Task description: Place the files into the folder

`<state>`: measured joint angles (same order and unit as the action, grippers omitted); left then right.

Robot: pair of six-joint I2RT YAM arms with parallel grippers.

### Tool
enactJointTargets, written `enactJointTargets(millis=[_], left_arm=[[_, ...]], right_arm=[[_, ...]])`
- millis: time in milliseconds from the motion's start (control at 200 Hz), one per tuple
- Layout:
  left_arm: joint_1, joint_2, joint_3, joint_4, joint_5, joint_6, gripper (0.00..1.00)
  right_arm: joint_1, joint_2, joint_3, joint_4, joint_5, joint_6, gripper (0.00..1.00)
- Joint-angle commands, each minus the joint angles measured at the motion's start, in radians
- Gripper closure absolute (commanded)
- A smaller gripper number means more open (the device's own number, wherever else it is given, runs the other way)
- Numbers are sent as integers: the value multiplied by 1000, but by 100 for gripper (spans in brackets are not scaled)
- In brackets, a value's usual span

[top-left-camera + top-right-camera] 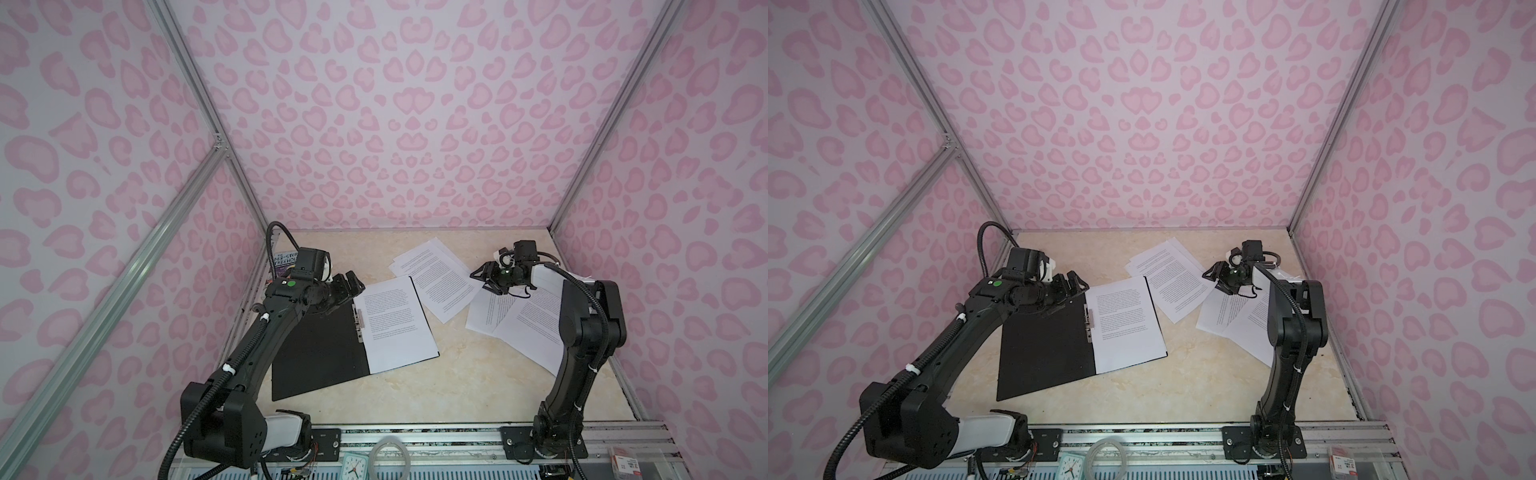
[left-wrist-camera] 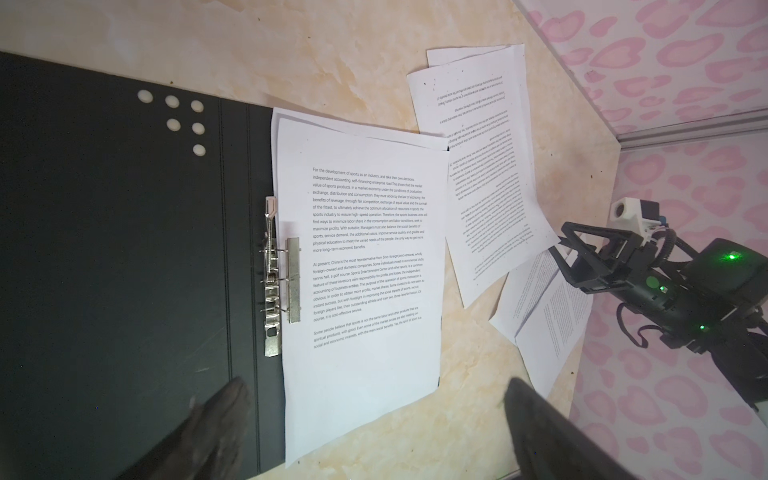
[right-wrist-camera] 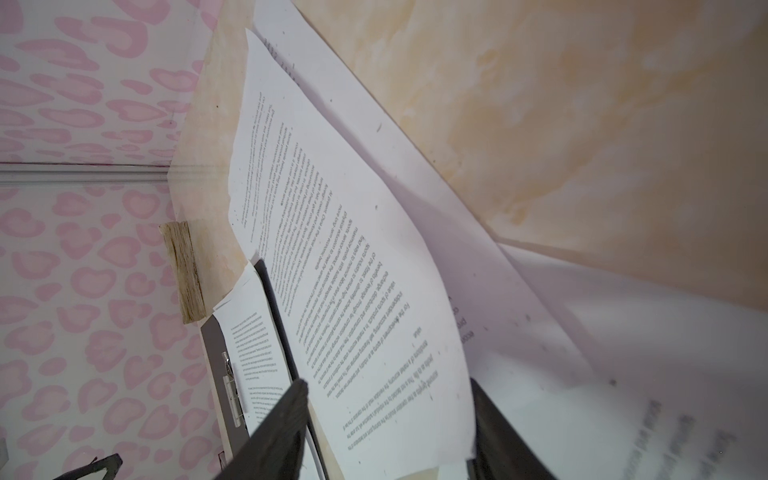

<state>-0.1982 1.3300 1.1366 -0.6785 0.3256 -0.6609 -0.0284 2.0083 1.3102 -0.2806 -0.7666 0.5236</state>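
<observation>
Files [image 1: 440,286]: one curled sheet [image 3: 353,270] between jaws of part-open right end effector [image 3: 388,386], unclamped; left end effector [image 2: 374,388] wide open, empty. Closing on the curl may crease it.

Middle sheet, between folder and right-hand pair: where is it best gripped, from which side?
The middle sheet is probably best pinched at its edge facing the right gripper, coming from the right: that edge bows off the table; elsewhere it lies flat.

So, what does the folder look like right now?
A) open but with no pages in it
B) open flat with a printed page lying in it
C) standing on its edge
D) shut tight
B: the folder lies open flat, black inside up, with a printed page on one half beside the metal clip.
</observation>
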Motion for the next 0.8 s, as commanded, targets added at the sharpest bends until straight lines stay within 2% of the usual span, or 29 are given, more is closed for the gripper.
enactJointTargets(millis=[0, 120, 280, 445, 505, 635, 795], left_arm=[[1, -12, -3, 4, 3, 1, 3], [0, -16, -6, 5, 0, 0, 3], [1, -22, -12, 5, 0, -2, 3], [1, -28, -14, 5, -2, -3, 3], [0, -29, -14, 8, 2, -5, 3], [1, -23, 3, 7, 28, -18, 3], [1, -24, 14, 30, 60, -51, 3]], right_arm=[[10, 21, -2, 16, -17, -2, 43], [34, 21, -1, 12, -1, -19, 45], [59, 14, -40, 75, 11, 21, 46], [78, 4, -75, 124, 41, 55, 52], [83, 3, -86, 137, 60, 61, 58], [87, -7, -99, 165, 81, 65, 79], [88, -37, -95, 182, 96, 67, 93]])
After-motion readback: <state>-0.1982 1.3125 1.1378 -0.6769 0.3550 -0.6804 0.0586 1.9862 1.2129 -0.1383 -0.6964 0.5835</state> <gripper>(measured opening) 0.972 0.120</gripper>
